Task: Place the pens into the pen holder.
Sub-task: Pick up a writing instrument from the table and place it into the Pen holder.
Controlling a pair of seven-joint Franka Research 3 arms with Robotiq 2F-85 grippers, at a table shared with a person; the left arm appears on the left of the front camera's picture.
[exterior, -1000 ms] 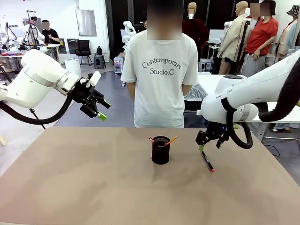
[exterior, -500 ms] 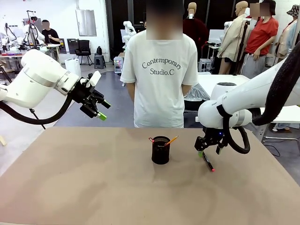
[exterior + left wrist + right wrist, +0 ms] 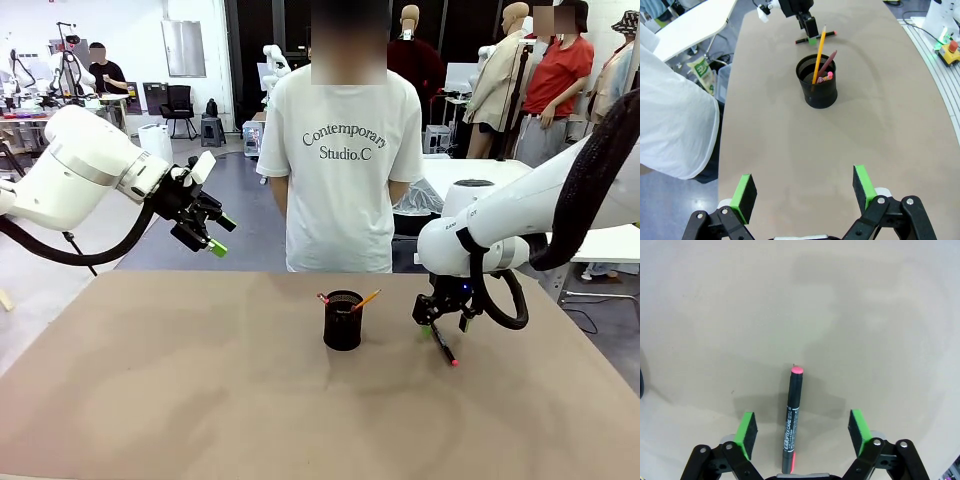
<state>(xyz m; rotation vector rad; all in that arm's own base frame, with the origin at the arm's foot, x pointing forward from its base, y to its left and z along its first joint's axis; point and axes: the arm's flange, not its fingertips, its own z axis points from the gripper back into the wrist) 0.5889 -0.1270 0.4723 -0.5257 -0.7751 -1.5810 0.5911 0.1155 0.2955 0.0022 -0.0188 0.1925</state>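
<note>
Black marker point(image 3: 791, 421), light, stiff and likely slick, lies between the right gripper's point(image 3: 801, 430) wide-spread fingers; mid-barrel looks the best hold; left gripper point(image 3: 804, 191) gapes empty.

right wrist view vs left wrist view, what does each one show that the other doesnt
Right wrist alone: the right gripper's open fingers straddling the black marker, print readable on its barrel.
Left wrist alone: the pen holder holding the yellow pencil and reddish-brown pen, a person's white shirt, the open left gripper.
Both: the marker lying on the tan table.
</note>
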